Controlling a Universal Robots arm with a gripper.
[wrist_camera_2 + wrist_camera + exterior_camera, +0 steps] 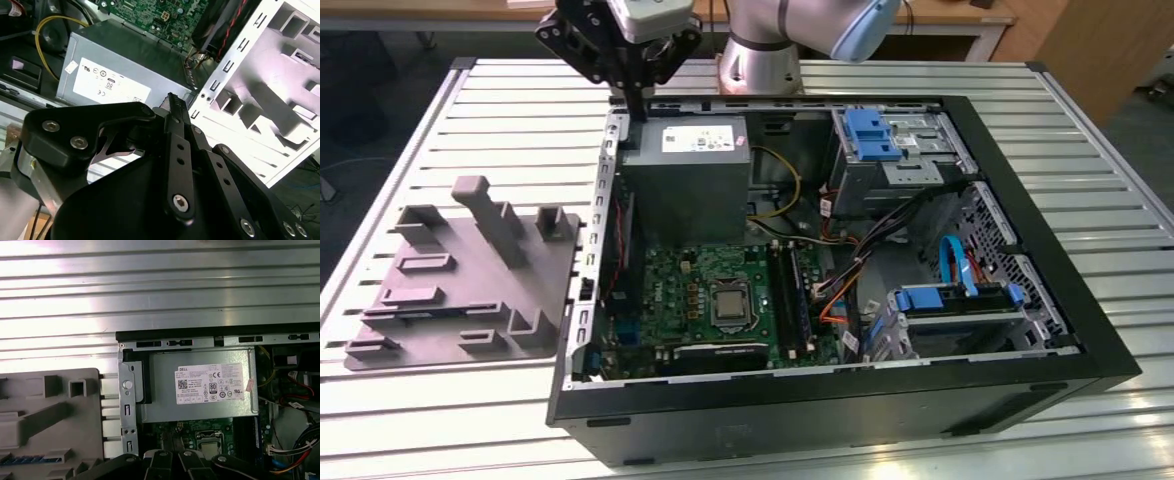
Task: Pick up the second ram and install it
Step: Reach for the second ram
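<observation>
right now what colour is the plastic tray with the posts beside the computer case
The tray is plain grey; the exterior view shows it best.

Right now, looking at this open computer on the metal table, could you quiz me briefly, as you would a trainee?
1. True or false: the black gripper hangs directly over the square silver processor socket.
2. What lies on the slatted metal table beside the open black computer case, on the exterior view's left? A) a grey plastic tray with upright posts B) a keyboard C) a blue toolbox
3. Fill in: the grey metal power-supply box carries a white ____.
Key: 1 false, it is at the case's far wall, away from the socket; 2 A; 3 label.
</observation>
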